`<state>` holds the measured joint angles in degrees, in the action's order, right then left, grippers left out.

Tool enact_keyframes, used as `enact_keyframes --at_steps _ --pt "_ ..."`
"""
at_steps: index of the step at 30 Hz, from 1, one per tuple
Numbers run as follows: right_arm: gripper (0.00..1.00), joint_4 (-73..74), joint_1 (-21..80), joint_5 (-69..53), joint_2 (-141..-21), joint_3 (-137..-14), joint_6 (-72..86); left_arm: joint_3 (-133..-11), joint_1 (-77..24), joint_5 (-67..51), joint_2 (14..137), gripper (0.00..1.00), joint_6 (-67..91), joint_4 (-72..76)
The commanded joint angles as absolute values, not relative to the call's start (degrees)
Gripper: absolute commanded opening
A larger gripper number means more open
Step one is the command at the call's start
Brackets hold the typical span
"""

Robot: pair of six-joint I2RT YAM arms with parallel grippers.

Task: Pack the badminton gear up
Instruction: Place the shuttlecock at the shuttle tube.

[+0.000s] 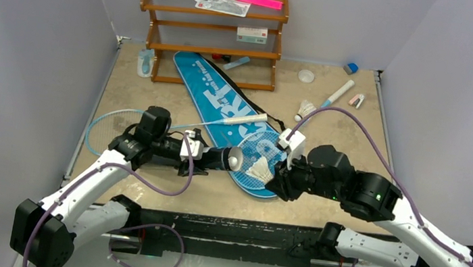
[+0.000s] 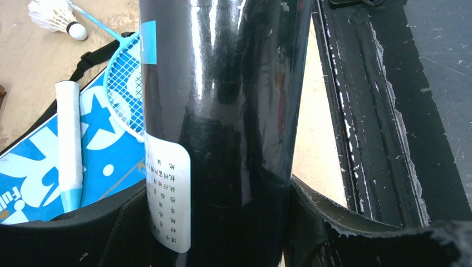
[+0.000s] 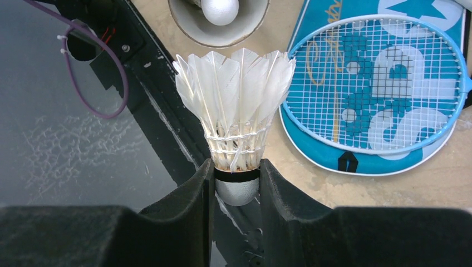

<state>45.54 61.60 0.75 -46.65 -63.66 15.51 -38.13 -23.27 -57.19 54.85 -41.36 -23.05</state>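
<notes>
Right pincer [image 3: 236, 183]: jaws narrow, pinched on the cork base of a feather shuttlecock [image 3: 236, 111], whose skirt points away from the fingers. Straight ahead and close, we see the open mouth of the black tube [image 3: 219, 22]. The white cork of a second shuttlecock [image 3: 220, 10] shows inside it. To this pincer's right, a light-blue racket head [image 3: 384, 83] lies flat on the blue bag [image 3: 311, 153].

Left pincer [image 2: 220, 222]: jaws set wide and clamped on the body of the black tube, which runs lengthwise out between the fingers. In the top view its open end faces the right pincer. To this pincer's left, a white racket handle [image 2: 69, 144] rests on the bag. Farther out on that side, a loose shuttlecock [image 2: 55, 16] sits on the table [image 2: 22, 61]. The wooden rack [image 1: 212, 35] stands well beyond both pincers.
</notes>
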Motion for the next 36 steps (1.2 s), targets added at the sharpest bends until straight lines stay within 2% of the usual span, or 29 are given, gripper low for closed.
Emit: enact_keyframes --at_steps 1,36 --pt "0.18 41.98 61.82 -2.35 -48.76 -66.15 12.98 -37.98 -23.07 -62.77 56.08 0.32 -40.52 -27.93" --pt "0.16 40.22 61.84 -5.94 -53.37 -64.08 13.13 -38.33 -24.51 -63.69 55.87 0.31 -43.1 -30.19"
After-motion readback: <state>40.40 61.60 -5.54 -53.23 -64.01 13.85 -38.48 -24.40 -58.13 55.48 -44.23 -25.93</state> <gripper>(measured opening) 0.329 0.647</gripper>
